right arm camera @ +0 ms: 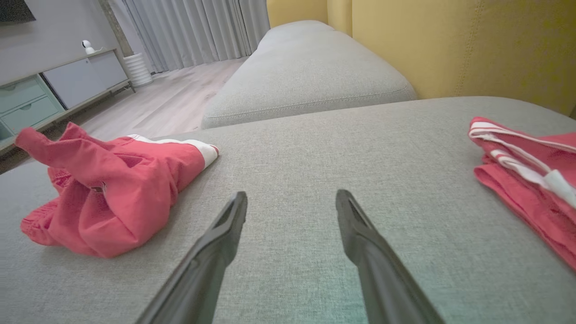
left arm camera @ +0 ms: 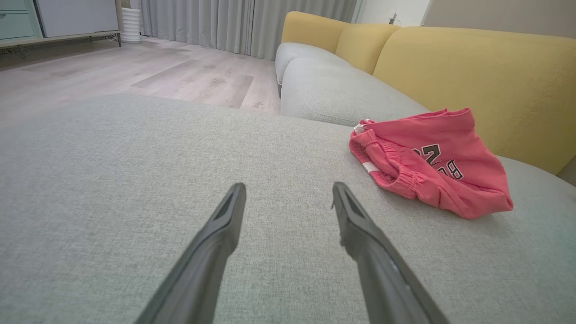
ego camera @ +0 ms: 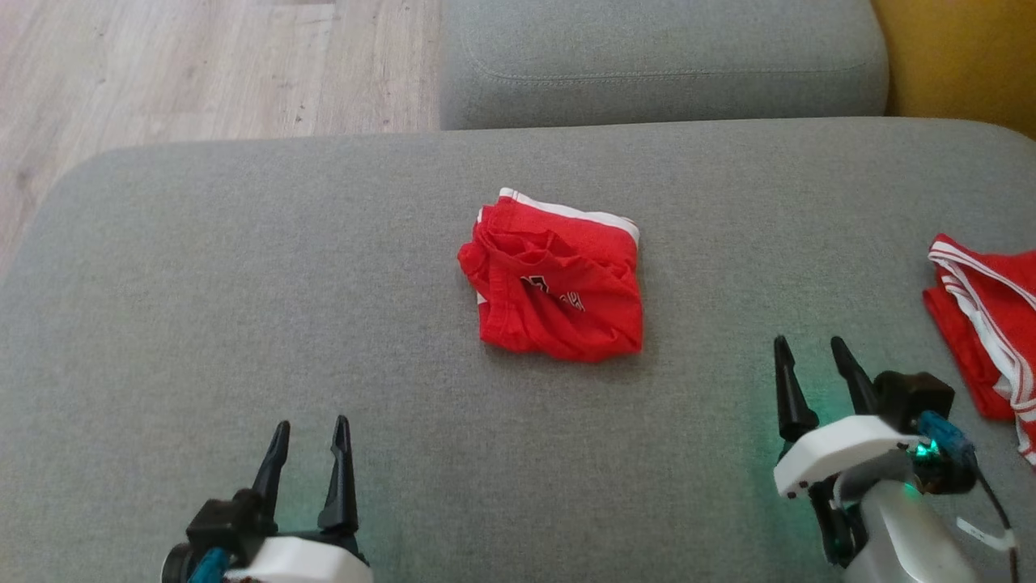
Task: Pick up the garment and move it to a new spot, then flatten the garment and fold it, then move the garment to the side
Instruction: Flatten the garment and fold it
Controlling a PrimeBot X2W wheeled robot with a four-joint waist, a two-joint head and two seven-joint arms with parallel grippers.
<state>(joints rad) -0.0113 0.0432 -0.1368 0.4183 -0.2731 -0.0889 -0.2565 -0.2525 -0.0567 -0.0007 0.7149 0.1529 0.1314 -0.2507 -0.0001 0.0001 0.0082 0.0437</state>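
A crumpled red garment with white trim and dark lettering lies bunched in the middle of the grey cushion. The left wrist view has the garment at the right, and the right wrist view has the garment at the left. My left gripper hovers near the front left, open and empty, well short of the garment. My right gripper stands open and empty at the front right, between the garment and a second red cloth.
Another red garment with white stripes lies at the cushion's right edge. A second grey cushion sits beyond, with yellow backrests to the right. Wooden floor lies past the far left edge.
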